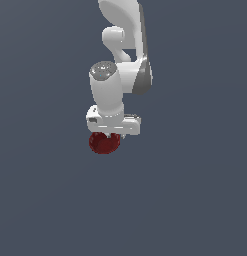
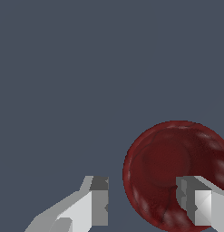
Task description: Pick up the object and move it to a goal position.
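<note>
Your gripper (image 2: 143, 199) straddles the red bowl's (image 2: 170, 165) rim, jaws spread, one finger (image 2: 195, 201) inside. Squeeze on the thin wall squarely before lifting, or it slips.

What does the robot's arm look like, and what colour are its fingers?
The arm is smooth glossy white with rounded, chunky segments. One joint has a grey round cap, and there's a darker grey patch on the side. The gripper has a boxy white body and blocky light grey fingers with darker grey tips. No cables or markings show.
</note>
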`<state>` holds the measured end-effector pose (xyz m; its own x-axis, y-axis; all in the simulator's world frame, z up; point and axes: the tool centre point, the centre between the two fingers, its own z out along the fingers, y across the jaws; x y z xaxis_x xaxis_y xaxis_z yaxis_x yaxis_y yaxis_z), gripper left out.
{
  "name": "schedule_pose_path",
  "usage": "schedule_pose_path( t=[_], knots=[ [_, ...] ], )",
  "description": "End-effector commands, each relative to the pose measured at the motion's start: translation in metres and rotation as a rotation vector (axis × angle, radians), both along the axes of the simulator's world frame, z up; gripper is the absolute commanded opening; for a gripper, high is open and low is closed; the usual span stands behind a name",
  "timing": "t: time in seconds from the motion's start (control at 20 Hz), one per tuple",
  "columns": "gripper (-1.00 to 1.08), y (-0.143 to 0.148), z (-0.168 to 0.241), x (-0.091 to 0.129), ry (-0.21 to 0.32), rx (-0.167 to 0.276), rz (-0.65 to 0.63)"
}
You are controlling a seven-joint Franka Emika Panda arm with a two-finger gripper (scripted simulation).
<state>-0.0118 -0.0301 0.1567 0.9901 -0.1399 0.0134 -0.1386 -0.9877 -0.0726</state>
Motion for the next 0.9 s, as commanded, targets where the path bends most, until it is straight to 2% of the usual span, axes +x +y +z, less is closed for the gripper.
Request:
schedule_pose_path(
  t=[0.0,0.5,0.85],
  knots=[
    [0.28,-0.003,-0.004,-0.003,-0.002,0.033,-0.032],
    [0.28,-0.019,-0.022,-0.021,-0.023,0.188,-0.208],
    [0.28,-0.033,-0.034,-0.034,-0.045,0.281,-0.347]
  ],
)
